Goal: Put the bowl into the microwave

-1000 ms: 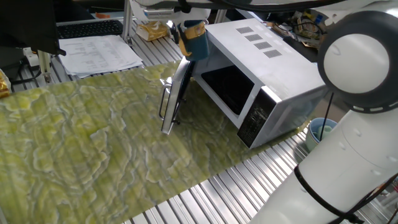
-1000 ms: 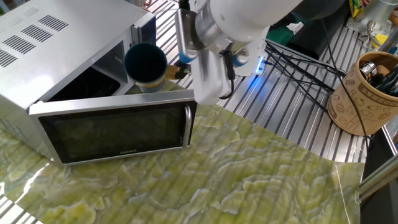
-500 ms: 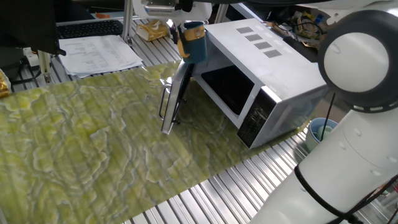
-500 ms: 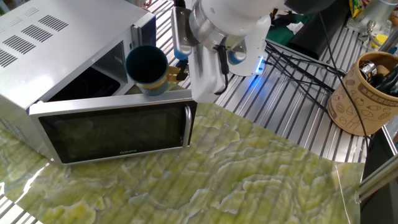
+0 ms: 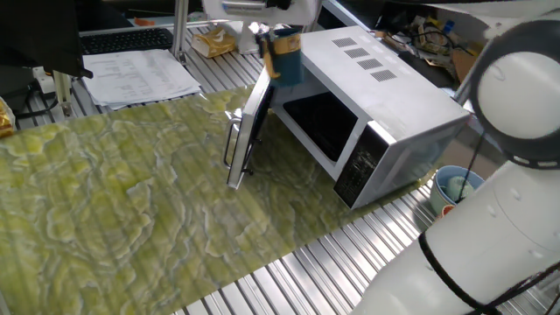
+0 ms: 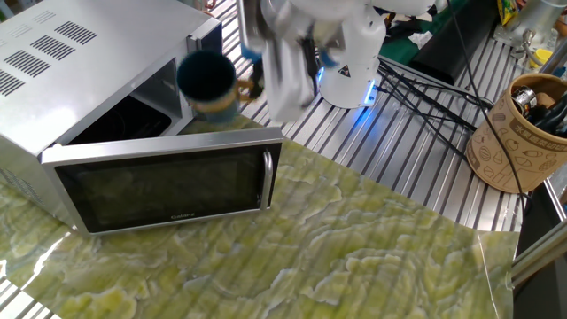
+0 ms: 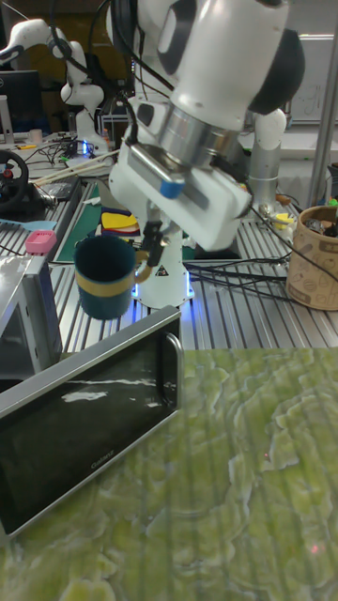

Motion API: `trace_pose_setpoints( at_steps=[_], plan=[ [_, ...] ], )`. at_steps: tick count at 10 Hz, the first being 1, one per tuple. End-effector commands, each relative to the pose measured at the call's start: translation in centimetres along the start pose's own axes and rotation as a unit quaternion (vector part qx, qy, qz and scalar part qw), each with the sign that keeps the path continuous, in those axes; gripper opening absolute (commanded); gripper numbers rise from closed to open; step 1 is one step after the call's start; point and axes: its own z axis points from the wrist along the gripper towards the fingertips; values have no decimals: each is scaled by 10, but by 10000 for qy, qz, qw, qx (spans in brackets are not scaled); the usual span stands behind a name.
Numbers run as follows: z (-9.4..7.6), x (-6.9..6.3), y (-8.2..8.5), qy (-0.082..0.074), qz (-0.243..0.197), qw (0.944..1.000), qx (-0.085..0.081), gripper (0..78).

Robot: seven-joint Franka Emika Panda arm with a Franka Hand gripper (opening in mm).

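The bowl (image 7: 105, 275), a dark teal mug with a yellowish band and tan handle, hangs in the air just above the top edge of the open door (image 7: 84, 423). My gripper (image 7: 150, 258) is shut on its handle from above. In one fixed view the bowl (image 5: 287, 57) sits at the front upper corner of the white microwave (image 5: 376, 96), in front of the dark opening (image 5: 319, 122). In the other fixed view the bowl (image 6: 208, 81) and gripper (image 6: 246, 84) are motion-blurred above the microwave (image 6: 71, 53) door (image 6: 168, 182).
A green-yellow marbled cloth (image 5: 131, 201) covers the table. Papers (image 5: 140, 74) lie at the back. A pale blue container (image 5: 455, 185) stands to the right of the microwave, near the robot base. A brown patterned holder (image 6: 518, 133) and black cables (image 6: 425, 84) sit on the metal slats.
The gripper has barely moved the bowl, staying at about the same height. The door stays open.
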Motion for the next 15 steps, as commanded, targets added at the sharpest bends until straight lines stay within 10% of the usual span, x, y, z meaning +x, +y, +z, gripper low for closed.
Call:
trace_pose_setpoints(
  at_steps=[1,10,15],
  plan=[
    [11,-4,-31,-71,18,9998,169,28],
    [92,11,7,-68,36,9999,86,28],
    [128,19,33,84,64,9995,-283,28]
  ],
)
